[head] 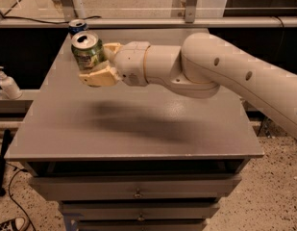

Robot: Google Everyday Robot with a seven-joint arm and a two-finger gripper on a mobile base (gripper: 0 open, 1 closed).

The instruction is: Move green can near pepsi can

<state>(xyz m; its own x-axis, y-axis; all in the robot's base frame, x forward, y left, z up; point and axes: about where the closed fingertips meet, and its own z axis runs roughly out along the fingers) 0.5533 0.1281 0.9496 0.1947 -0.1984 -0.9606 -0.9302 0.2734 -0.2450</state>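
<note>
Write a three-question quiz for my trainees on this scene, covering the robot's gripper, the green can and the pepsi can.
1. True or false: the green can stands on the table.
2. Pick one: the gripper, out over the table's far left part, is shut on (A) the green can, (B) a mug, (C) nothing.
3. Fill in: the pepsi can, at the table's far left edge, shows partly ___ the green can.

Key: 1 false, it is held up above the table; 2 A; 3 behind.
</note>
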